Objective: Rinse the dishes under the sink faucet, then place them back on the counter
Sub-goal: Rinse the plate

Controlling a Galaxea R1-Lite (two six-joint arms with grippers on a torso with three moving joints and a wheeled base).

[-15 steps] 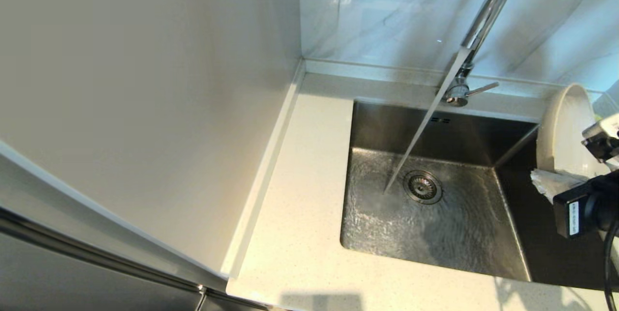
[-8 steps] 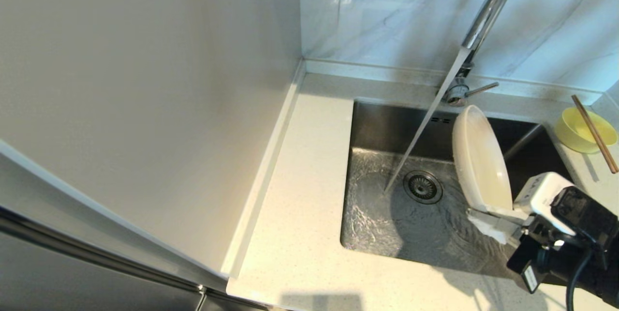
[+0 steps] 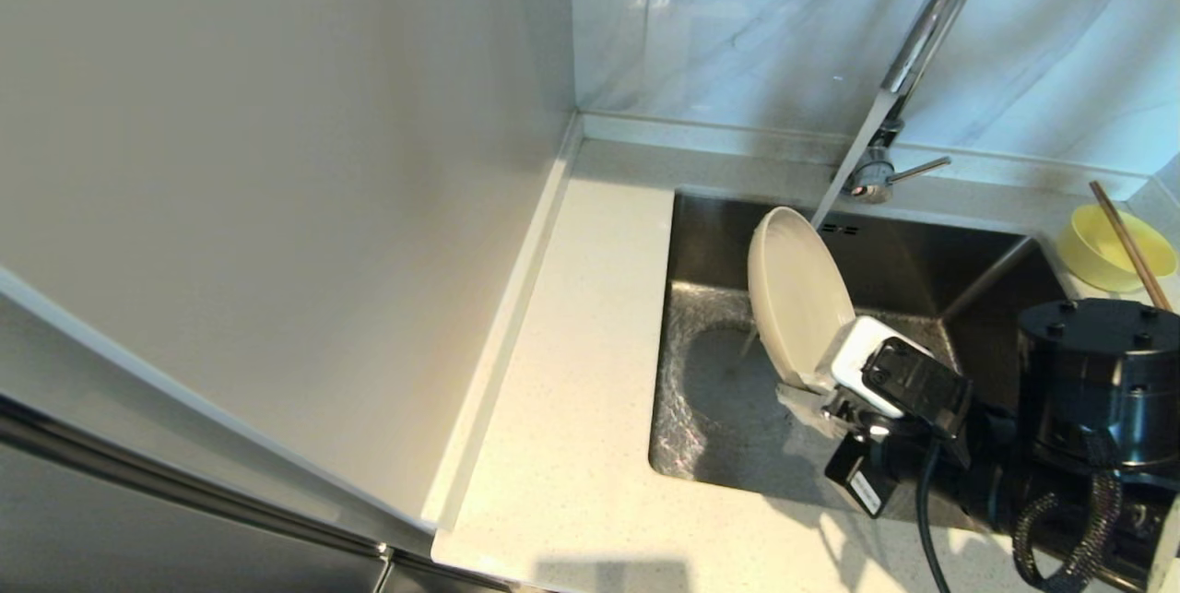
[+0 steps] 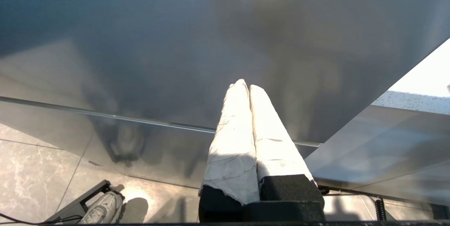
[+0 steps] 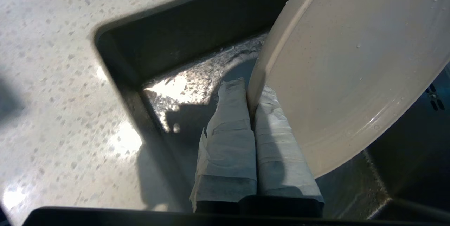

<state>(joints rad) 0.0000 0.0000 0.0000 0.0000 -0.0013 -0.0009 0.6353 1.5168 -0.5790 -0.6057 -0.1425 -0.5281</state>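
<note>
Right gripper [image 5: 251, 113] pinches plate [image 3: 797, 298] rim under running faucet [image 3: 908, 67]; wet edge may slip into sink [image 3: 701, 445].

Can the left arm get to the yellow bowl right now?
Probably not: the left gripper hangs shut beside the cabinet front, above counter height; the bowl lies beyond the sink and the right arm.

Sink [image 3: 977, 275] centre: blocked for you by the upright plate [image 3: 797, 298] and right gripper [image 3: 804, 393] | behind: faucet [image 3: 908, 58] arches over | left counter [image 3: 572, 372]: open to pass | right corner: bowl [image 3: 1102, 252], chopsticks [image 3: 1129, 245].
</note>
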